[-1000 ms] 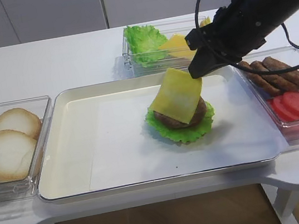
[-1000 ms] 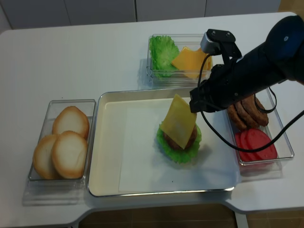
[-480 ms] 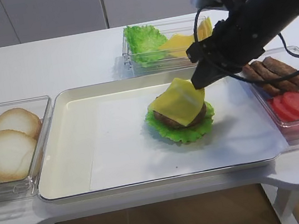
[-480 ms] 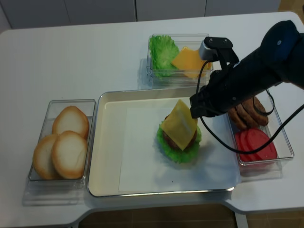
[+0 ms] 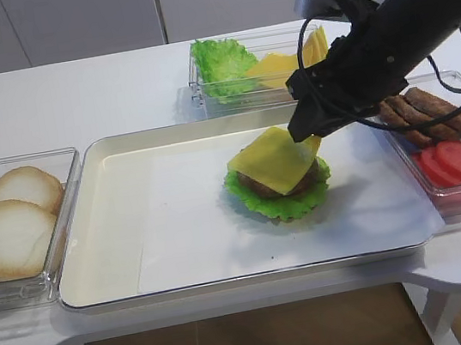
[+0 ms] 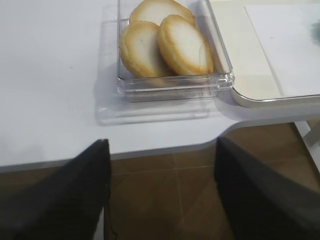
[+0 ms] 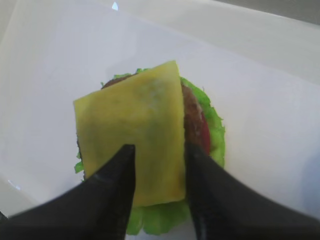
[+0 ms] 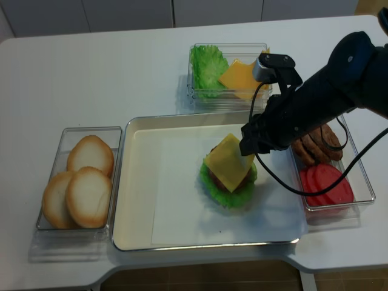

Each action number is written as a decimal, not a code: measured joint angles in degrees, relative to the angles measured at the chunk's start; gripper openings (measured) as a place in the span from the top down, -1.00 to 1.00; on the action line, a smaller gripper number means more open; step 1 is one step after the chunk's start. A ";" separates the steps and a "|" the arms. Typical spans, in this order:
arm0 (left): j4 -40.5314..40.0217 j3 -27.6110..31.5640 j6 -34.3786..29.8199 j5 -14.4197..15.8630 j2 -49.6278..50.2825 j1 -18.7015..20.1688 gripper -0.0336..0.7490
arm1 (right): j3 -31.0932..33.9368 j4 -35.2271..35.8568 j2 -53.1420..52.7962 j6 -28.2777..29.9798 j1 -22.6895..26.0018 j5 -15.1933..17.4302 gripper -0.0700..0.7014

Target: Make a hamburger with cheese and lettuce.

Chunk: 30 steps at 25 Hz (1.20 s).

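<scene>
The hamburger sits on the white paper in the metal tray: a brown patty on the frilly green lettuce. The yellow cheese lies across the patty, a little skewed; its far right corner is slightly raised by my right gripper. In the right wrist view the right gripper is open just above the cheese, with its near edge showing between the two fingers. My left gripper is open and empty, off the table's front edge over the floor.
A clear bin of bun halves stands left of the tray. A bin with spare lettuce and cheese slices stands behind it. A bin of narrow patties and tomato slices stands on the right under my right arm.
The cheese hung steeply from my right gripper; the gripper has come down and the slice now lies nearly flat on the patty. The left arm has not visibly moved.
</scene>
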<state>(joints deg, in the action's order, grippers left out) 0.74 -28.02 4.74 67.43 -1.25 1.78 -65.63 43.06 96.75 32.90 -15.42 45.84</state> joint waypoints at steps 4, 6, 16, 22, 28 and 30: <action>0.00 0.00 0.00 0.00 0.00 0.00 -0.30 | 0.00 -0.20 0.00 -0.23 0.00 0.00 -0.07; 0.00 0.00 0.00 0.00 0.00 0.00 -0.30 | 0.00 -0.69 0.00 -0.88 0.00 0.00 -0.14; 0.00 0.00 0.00 0.00 0.00 0.00 -0.30 | 0.00 -11.16 -5.56 -10.18 0.00 0.94 -0.24; 0.00 0.00 0.00 0.00 0.00 0.00 -0.30 | 0.00 -23.08 -12.54 -20.13 0.00 4.02 -0.24; 0.00 0.00 0.00 0.00 0.00 0.00 -0.30 | 0.10 -29.67 -15.58 -22.56 0.23 10.03 -0.24; 0.00 0.00 0.00 0.00 0.00 0.00 -0.30 | 0.33 -29.89 -16.09 -23.33 1.31 11.23 -0.24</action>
<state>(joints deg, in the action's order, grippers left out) 0.74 -28.02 4.74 67.43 -1.25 1.78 -65.30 13.17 80.67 9.57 -14.11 57.08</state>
